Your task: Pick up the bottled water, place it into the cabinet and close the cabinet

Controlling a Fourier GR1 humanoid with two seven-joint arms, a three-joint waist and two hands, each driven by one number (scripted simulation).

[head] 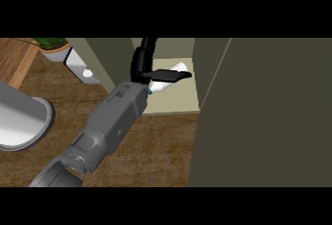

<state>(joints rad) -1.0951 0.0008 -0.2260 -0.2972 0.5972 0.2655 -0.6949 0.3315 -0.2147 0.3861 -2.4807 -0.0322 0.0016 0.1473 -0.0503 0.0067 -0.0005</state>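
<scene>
While left hand (154, 72) is open beside bottled water (167, 81) inside cabinet (174, 102), placing step runs. Next: pull arm out, swing door (266, 114) shut.

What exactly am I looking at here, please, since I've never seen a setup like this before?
This is one picture, taken from the robot's own head, looking steeply down at a wooden kitchen counter. The grey tube running up from the lower edge is its left forearm. At its end is a black hand, open beside a bottled water, of which white parts and the blue cap show. The bottle lies released inside the open cabinet, on its pale shelf. The large dark panel at the right is probably the cabinet's door. At the left sit a grey round vessel and a potted plant.
</scene>
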